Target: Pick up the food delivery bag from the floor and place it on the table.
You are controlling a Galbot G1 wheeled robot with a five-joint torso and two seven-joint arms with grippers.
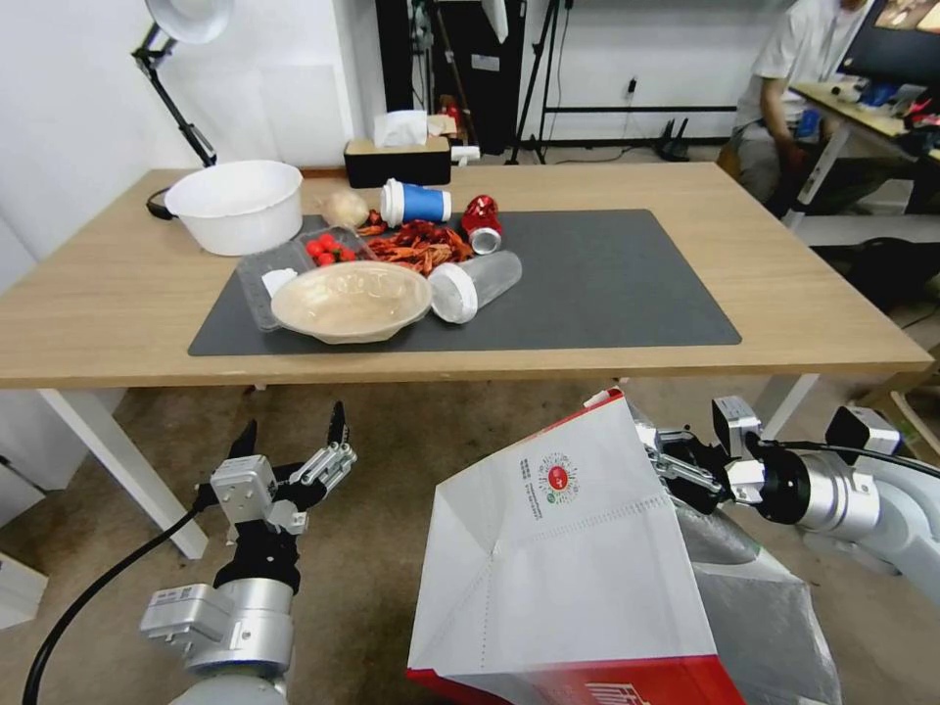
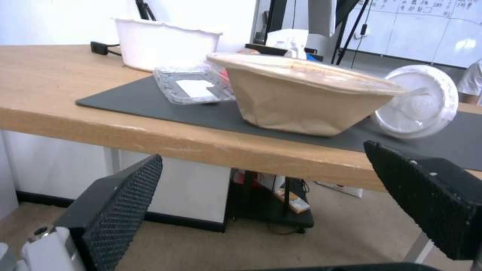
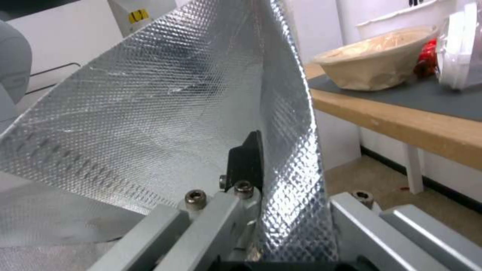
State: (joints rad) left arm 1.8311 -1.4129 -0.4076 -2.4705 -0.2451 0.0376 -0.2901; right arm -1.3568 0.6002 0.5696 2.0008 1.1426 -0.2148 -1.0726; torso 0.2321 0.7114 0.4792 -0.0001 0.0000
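Food delivery bag (image 1: 568, 548) sits low in front of the bench (image 1: 813, 304), below its front edge, tilted, white logo panel facing the robot, open mouth turned toward the robot's right; its lower end is cut off by the frame, so contact with the floor (image 1: 392, 441) cannot be judged. Left gripper (image 1: 291, 438) hovers under the bench edge, fingers apart, empty. Right gripper (image 1: 654, 452) is clamped on the bag's upper rim; foil lining (image 3: 150, 113) hides one finger.
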